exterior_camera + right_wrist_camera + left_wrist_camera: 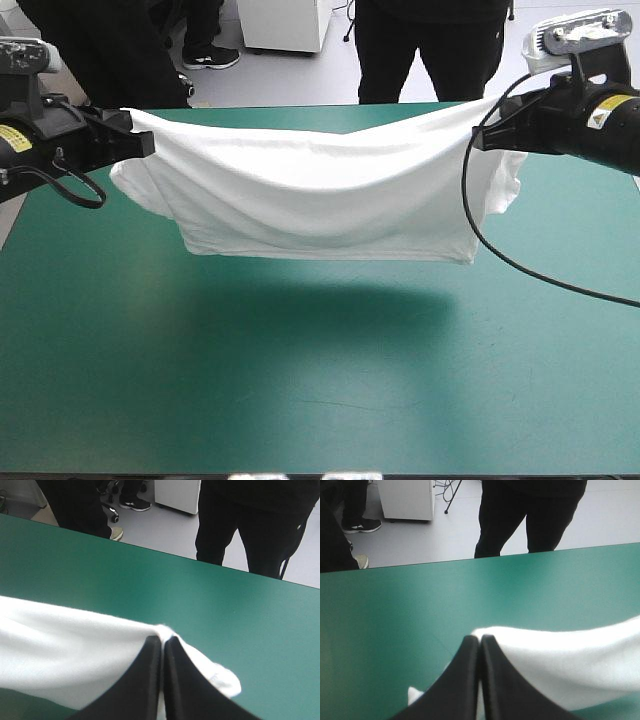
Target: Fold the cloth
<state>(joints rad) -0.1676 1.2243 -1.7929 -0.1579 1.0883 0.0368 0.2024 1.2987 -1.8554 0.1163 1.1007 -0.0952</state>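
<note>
The white T-shirt (320,190) hangs in the air above the teal-green table, stretched between both arms and sagging in the middle, its lower hem free. My left gripper (140,135) is shut on the T-shirt's left upper corner. My right gripper (487,130) is shut on its right upper corner. Seen from the left wrist, the black fingers (492,680) meet in an arch with the T-shirt (570,665) pinched between them and trailing to one side. The right wrist view shows the same: my right gripper (162,641) pinches the T-shirt (70,650).
The T-shirt's shadow falls on the teal-green cover (300,380) beneath it. The table's far edge (330,106) runs just behind the raised cloth.
</note>
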